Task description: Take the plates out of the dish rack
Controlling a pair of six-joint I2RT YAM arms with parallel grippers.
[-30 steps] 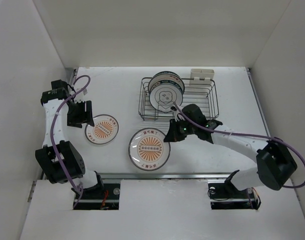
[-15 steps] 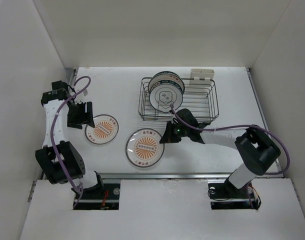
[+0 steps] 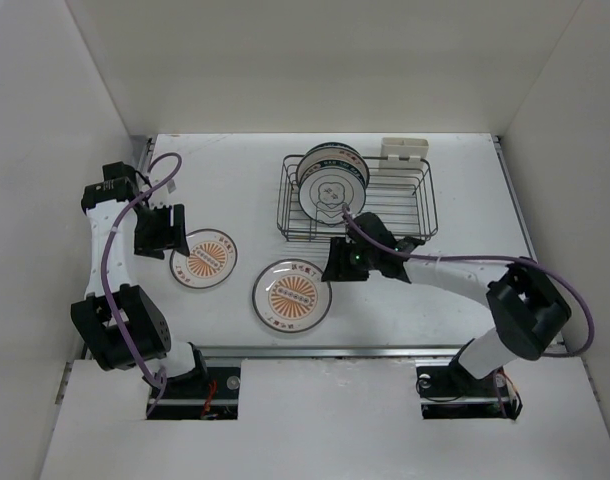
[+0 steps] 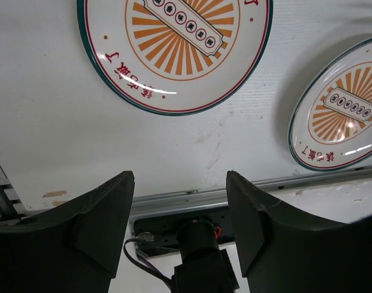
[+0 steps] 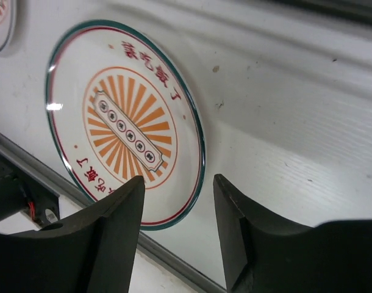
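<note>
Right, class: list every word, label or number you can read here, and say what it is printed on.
"該吃飯了", as best it reads: red characters, printed twice round the centre plate.
"了": the only clear character on the left plate; rest unclear.
The banner on each: too small to read.
The racked plates in the dish rack: too blurred.

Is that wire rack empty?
Not empty: the dish rack holds upright plates at its left end.

A lab test booth; plain white panels (image 3: 285, 60) enclose a white table (image 3: 225, 170); exposed cabling (image 3: 106, 270).
</note>
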